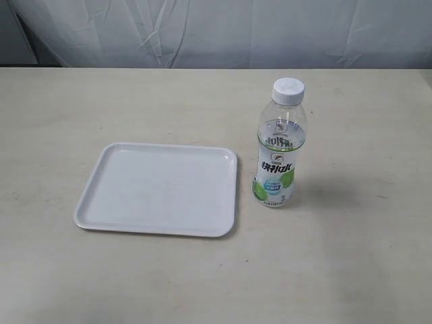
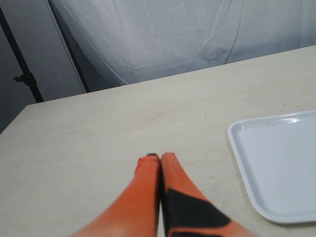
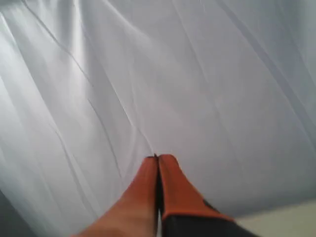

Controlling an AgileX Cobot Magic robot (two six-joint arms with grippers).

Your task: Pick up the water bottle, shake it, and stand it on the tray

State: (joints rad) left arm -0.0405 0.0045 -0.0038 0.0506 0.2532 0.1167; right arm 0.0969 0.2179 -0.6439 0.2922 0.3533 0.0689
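Note:
The water bottle (image 1: 281,144) stands upright on the table, right of the tray, with its white cap on and its white and green label facing the exterior camera. The white tray (image 1: 159,188) lies flat and empty left of it; the left side of the tray (image 2: 276,163) shows in the left wrist view. My left gripper (image 2: 159,157) is shut with nothing in it, well above bare table beside the tray. My right gripper (image 3: 157,158) is shut and empty, pointing at the white backdrop. Neither gripper appears in the exterior view.
A pale beige table (image 1: 351,256) carries both objects. A wrinkled white cloth backdrop (image 1: 223,30) hangs behind the table's far edge. A dark stand pole (image 2: 22,69) is off the table's corner in the left wrist view.

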